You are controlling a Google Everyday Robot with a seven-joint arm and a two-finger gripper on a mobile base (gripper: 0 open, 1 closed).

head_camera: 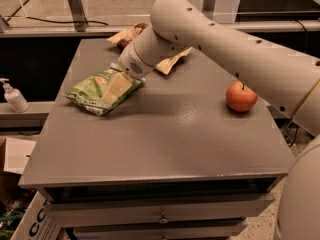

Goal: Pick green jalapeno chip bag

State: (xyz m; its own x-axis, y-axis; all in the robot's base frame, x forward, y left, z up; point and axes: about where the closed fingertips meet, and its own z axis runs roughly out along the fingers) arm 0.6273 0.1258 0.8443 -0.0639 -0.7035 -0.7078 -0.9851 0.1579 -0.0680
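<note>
robot lab: claw [113,91] over grey drawer cabinet [165,139]

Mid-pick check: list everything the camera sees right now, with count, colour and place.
green jalapeno chip bag: 1, light green, left part of the table, lying flat
brown chip bag: 1, brown and tan, back of the table, partly hidden behind the arm
apple: 1, red-orange, right side of the table, standing alone
table: 1, grey, centre of view
drawers: at least 2, grey, under the tabletop
pump bottle: 1, white, on a ledge left of the table
cardboard box: 1, brown and white, low at the left edge
arm: 1, cream, reaching in from the right across the table
gripper: 1, cream, down on the green bag's right half
</note>
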